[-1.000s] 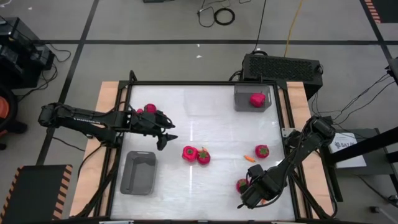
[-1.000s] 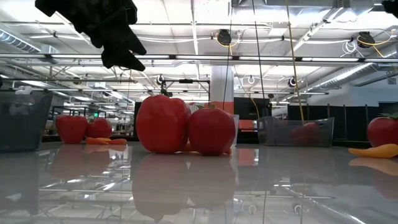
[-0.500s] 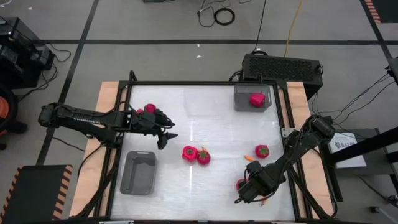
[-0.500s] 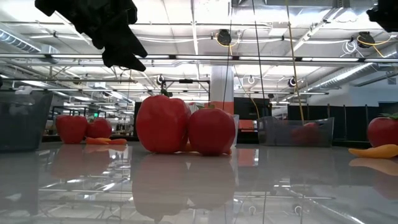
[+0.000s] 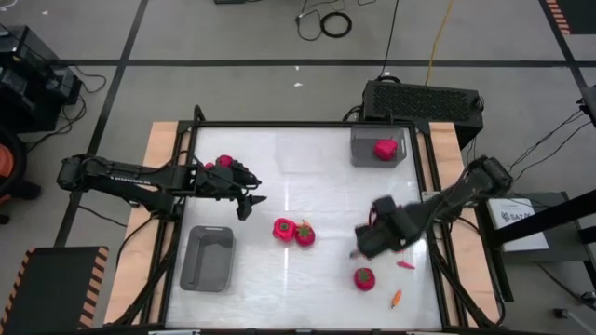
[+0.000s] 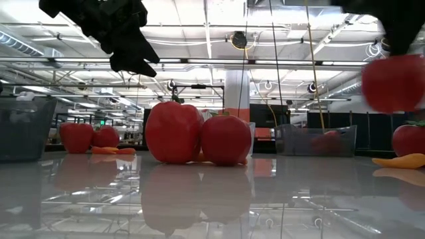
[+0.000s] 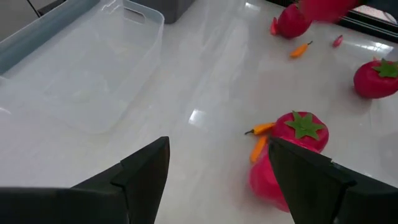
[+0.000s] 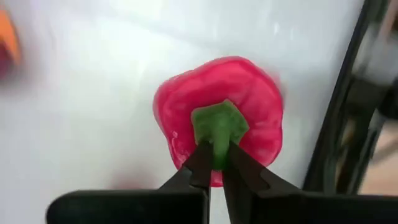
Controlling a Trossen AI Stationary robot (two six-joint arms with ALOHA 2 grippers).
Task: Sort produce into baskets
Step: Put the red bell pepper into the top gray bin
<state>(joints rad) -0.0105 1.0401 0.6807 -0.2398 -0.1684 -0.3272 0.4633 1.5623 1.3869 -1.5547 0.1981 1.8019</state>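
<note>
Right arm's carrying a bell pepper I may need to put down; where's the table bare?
Bare: the back middle of the table, between the left gripper and the far basket; also the front strip between the near basket and the lone tomato. Crowded: around that tomato, with small peppers beside.

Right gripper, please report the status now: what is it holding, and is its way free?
Right gripper shut on bell pepper by its green top, lifted off table. Left gripper open, hovering. Far basket holds one fruit.

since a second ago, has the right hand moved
Yes. The right hand has shifted from the table's near edge toward the far grey plastic basket, carrying a red bell pepper by its green top.
</note>
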